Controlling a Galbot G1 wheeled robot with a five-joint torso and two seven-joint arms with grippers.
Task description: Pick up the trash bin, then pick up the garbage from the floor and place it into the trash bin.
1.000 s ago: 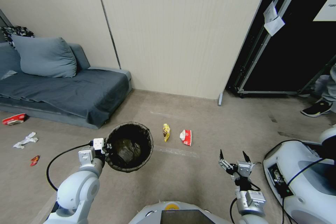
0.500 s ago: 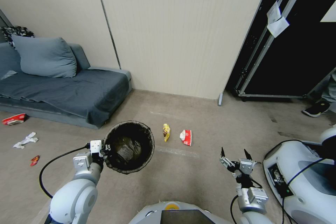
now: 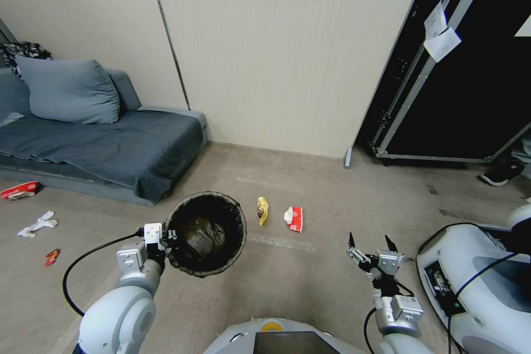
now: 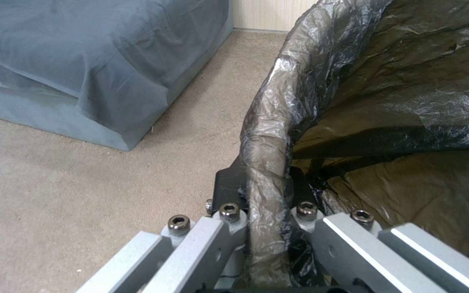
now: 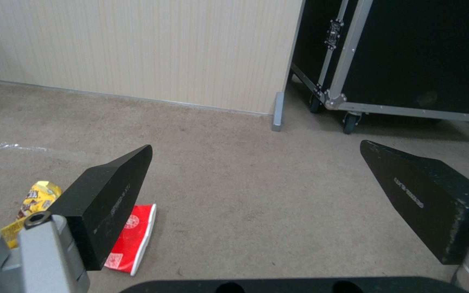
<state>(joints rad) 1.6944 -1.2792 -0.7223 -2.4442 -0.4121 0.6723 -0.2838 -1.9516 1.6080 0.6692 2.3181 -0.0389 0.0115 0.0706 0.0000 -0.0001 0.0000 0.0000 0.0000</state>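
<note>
My left gripper (image 3: pixel 165 238) is shut on the rim of the trash bin (image 3: pixel 206 232), holding the bag-lined bin above the floor (image 3: pixel 310 282). In the left wrist view the fingers (image 4: pixel 229 191) clamp the liner-wrapped trash bin rim (image 4: pixel 267 134). Garbage lies just to the right of the bin: a yellow wrapper (image 3: pixel 262 209) and a red-and-white packet (image 3: pixel 293 217). The right wrist view shows the same yellow wrapper (image 5: pixel 33 199) and red packet (image 5: pixel 134 236). My right gripper (image 3: pixel 371 244) hangs open and empty to the right of them. More garbage lies far left: a red packet (image 3: pixel 19 190), crumpled white paper (image 3: pixel 36 224), a red scrap (image 3: pixel 52 256).
A grey sofa (image 3: pixel 94 144) with a cushion stands at the left against the beige wall. A black flight case (image 3: pixel 459 77) on castors fills the back right. A white machine (image 3: pixel 475 287) with cables sits close at my right. A shoe (image 3: pixel 500 172) shows at the right edge.
The view has shifted slightly. My left arm holding the bin drew a little lower and nearer, then held. The right gripper stays open in place.
</note>
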